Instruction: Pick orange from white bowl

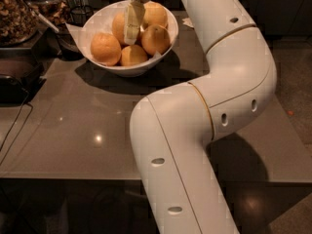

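Note:
The white bowl (92,24) stands at the back of the grey countertop (73,130) and holds several oranges. One orange (106,48) lies at the bowl's left, one (134,55) at the front, one (156,39) at the right and one (156,13) at the back. My gripper (130,39) reaches down from above toward the middle of the bowl. It hovers above a back-left orange (118,26), which it partly hides. My white arm (214,96) curves from the bottom of the view up over the counter's right side.
A clear container of brown snacks (17,13) stands at the back left, with a dark wire holder (80,14) beside the bowl. A black device (14,82) with a cable (12,130) sits on the left. The counter's front edge (68,178) runs across below.

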